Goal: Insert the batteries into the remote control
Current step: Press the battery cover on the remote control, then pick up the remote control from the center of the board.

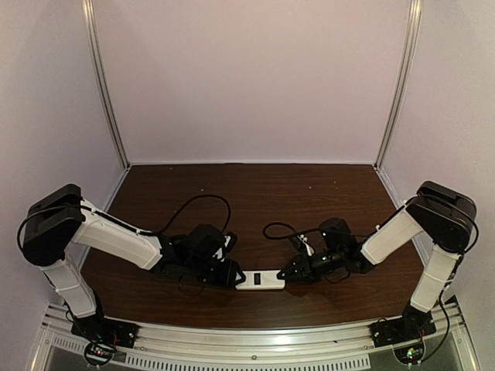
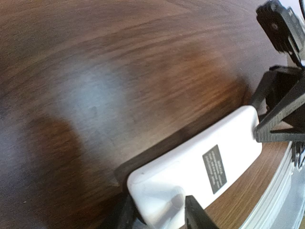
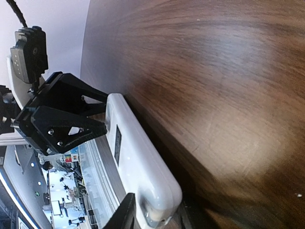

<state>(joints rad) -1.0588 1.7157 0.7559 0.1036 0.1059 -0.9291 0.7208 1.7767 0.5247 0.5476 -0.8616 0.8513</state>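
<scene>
Lying white back up on the brown table (image 1: 255, 193), low in the middle of the top view, the remote control (image 1: 260, 279) has the left gripper (image 1: 232, 276) straddling its left end and the right gripper (image 1: 288, 273) its right end (fingers (image 2: 198, 217) flank both sides in each wrist view); whether either claw is clenched on it cannot be told; a dark label (image 2: 215, 168) marks its back.

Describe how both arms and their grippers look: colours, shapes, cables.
The left arm and right arm have white box-like links joined by bulky black joint housings. The left gripper and right gripper are black, and their fingers are open triangular trusswork. Thin black cables loop out near each wrist.
</scene>
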